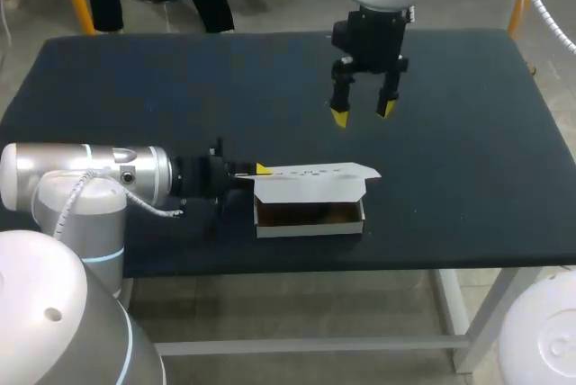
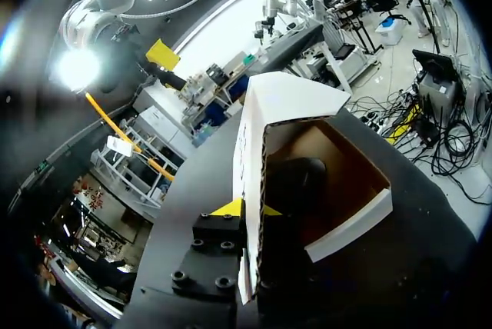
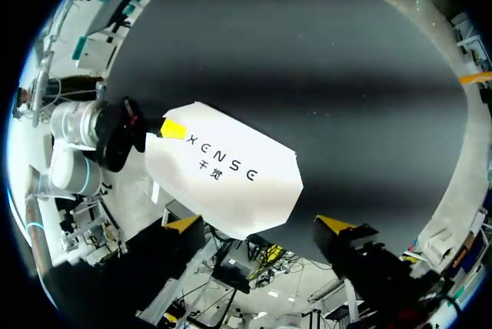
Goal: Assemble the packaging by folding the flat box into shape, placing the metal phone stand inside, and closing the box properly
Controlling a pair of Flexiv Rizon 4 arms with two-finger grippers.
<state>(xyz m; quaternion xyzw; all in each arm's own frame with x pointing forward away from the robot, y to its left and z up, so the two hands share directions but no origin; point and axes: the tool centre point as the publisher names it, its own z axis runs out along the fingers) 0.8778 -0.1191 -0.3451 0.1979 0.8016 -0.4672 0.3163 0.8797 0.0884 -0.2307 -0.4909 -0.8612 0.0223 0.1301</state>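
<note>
**Left hand pinches the open box; right hand hangs spread above**

The white box (image 1: 310, 214) sits near the front edge of the dark worktop (image 1: 468, 151). Its lid (image 3: 231, 167) is raised, with the brown interior open to view. The left hand (image 1: 241, 170) comes in low from the side and grips the box at its end. One yellow-tipped finger (image 2: 228, 207) presses the outside of the lid panel and the other sits inside, so the cardboard is clamped between them. A dark shape (image 2: 296, 179) lies inside the box; I cannot tell what it is. The right hand (image 1: 362, 115) hangs over the worktop behind the box, well apart from it, fingers wide with nothing between them.
</note>
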